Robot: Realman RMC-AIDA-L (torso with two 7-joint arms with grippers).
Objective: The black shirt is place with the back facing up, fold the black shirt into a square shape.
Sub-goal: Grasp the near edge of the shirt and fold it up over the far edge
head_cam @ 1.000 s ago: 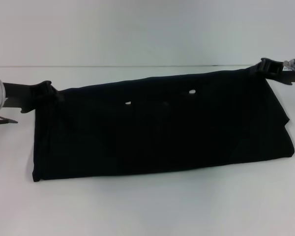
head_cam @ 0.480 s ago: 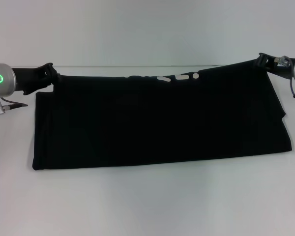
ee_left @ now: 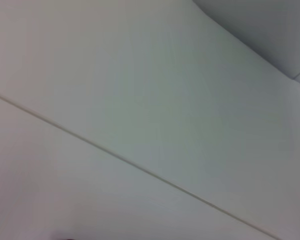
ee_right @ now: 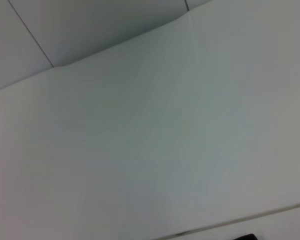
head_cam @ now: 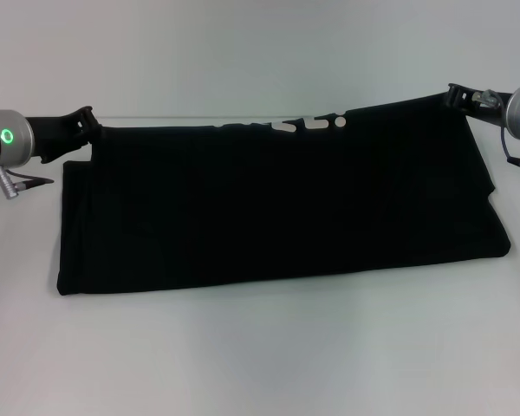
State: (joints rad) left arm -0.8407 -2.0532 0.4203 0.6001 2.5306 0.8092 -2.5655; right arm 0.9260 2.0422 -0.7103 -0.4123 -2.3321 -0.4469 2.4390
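Observation:
The black shirt (head_cam: pixel 277 208) hangs stretched wide across the head view, its lower edge resting on the white table (head_cam: pixel 260 355). Pale lettering (head_cam: pixel 286 126) shows along its raised top edge. My left gripper (head_cam: pixel 88 128) is shut on the shirt's top left corner. At the top right corner, my right gripper (head_cam: pixel 458 95) is shut on the fabric. Both hold the top edge taut and lifted above the table. Both wrist views show pale surfaces, with a bit of black at the bottom edge.
The white table stretches in front of the shirt and to both sides. A pale wall (head_cam: pixel 260 52) rises behind it. The wrist views show white panels with thin seams (ee_left: pixel 125 160).
Both grippers have moved the shirt's top edge farther back. The fabric has stretched flatter, and the pale lettering now shows at the top edge.

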